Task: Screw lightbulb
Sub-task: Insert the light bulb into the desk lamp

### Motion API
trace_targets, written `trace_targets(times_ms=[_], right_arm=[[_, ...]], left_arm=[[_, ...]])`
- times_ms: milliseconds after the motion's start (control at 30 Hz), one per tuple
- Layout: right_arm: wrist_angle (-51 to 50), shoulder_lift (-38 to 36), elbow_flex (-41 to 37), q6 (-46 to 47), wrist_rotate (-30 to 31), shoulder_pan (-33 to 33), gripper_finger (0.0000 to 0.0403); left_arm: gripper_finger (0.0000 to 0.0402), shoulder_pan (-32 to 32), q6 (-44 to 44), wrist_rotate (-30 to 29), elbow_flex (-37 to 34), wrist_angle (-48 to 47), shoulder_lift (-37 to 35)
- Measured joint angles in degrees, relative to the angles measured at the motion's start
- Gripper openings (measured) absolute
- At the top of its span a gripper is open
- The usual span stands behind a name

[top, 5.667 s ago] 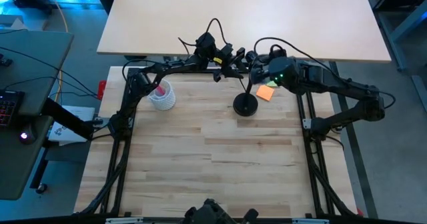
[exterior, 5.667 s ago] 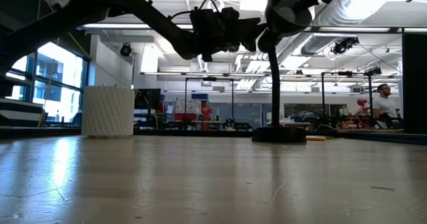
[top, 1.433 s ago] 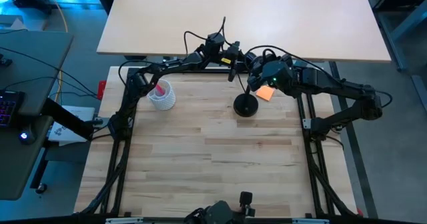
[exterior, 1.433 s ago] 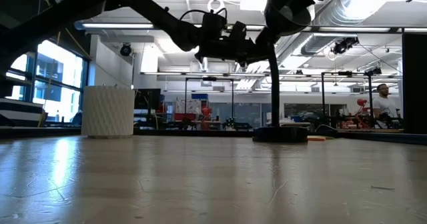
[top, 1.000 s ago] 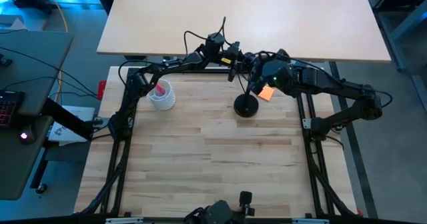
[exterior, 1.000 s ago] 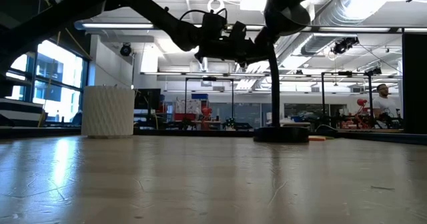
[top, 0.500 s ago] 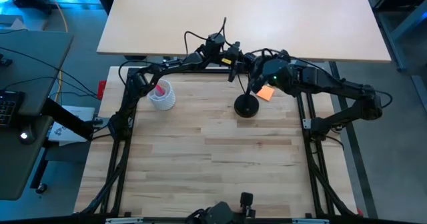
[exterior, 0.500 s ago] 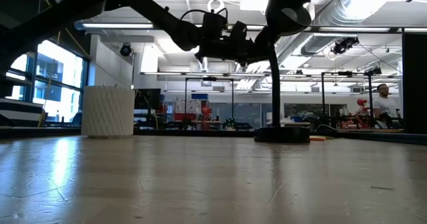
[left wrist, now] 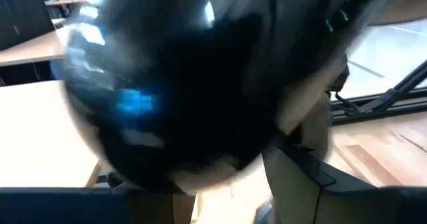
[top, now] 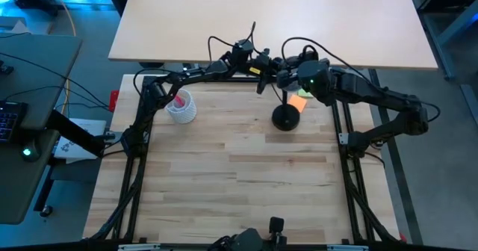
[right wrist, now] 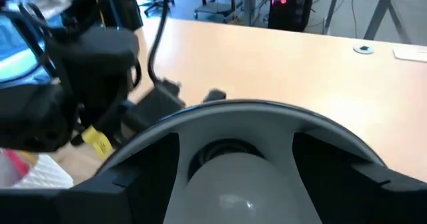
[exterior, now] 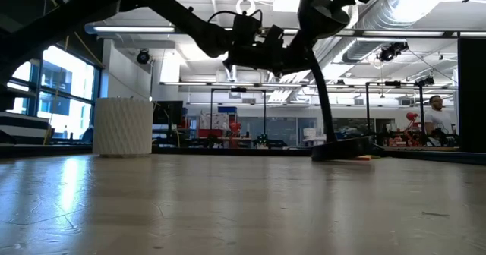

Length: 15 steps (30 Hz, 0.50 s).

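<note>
Small white frosted lightbulb (right wrist: 233, 187) sat inside black dome lamp shade (right wrist: 240, 114). Left tool (top: 293, 81) clamped on shade, lamp tilted. Right tool (top: 269, 72) just beside shade, grip unclear.

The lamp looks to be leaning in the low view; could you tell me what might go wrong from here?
1. The lamp leans with its base tilted on the table while the left gripper clamps its head; it may topple or slide.
2. The right gripper sits close beside the head; they could collide.
</note>
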Motion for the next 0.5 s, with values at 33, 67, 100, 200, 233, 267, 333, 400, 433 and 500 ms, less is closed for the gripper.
trace_targets(times_ms=[33, 67, 100, 200, 233, 267, 333, 400, 433, 500], right_arm=[[0.2, -0.2, 0.0, 0.3, 0.1, 0.0, 0.0291], [0.1, -0.3, 0.0, 0.8, 0.3, 0.0, 0.0291], [-0.1, -0.4, 0.0, 1.5, 0.4, 0.0, 0.0291], [-1.6, -0.4, 0.0, 1.7, 0.4, 0.0, 0.0291], [-2.5, -0.4, 0.0, 1.7, 0.4, 0.0, 0.0291], [-3.2, -0.4, 0.0, 1.6, 0.4, 0.2, 0.0291], [-3.6, -0.6, 0.0, 0.8, 1.1, 0.7, 0.0291], [-3.5, -1.1, 0.0, -0.8, 2.0, 1.8, 0.0291], [-3.5, -1.4, 0.0, -1.6, 2.7, 2.4, 0.0291], [-3.6, -2.1, 0.0, -3.5, 3.4, 3.6, 0.0291]], left_arm=[[0.0154, -0.1, 0.1, 0.0, 0.0, -0.2, 0.0], [0.0154, -0.1, 0.4, 0.1, 0.0, -0.4, 0.0], [0.0154, -0.1, 0.7, 0.1, 0.0, -0.6, 0.0], [0.0154, -0.3, 1.5, 0.1, 0.0, -0.8, 0.0], [0.0154, -0.4, 1.5, 0.1, 0.0, -0.8, 0.0], [0.0154, -0.4, 1.5, 0.1, 0.0, -0.8, 0.0], [0.0154, -0.4, 1.6, 0.1, 0.0, -0.8, 0.0], [0.0154, -0.4, 1.6, 0.2, 0.0, -0.9, 0.0], [0.0154, -0.5, 1.6, 0.2, 0.0, -0.9, 0.0], [0.0154, -0.5, 1.5, 0.4, 0.0, -1.0, 0.0]])
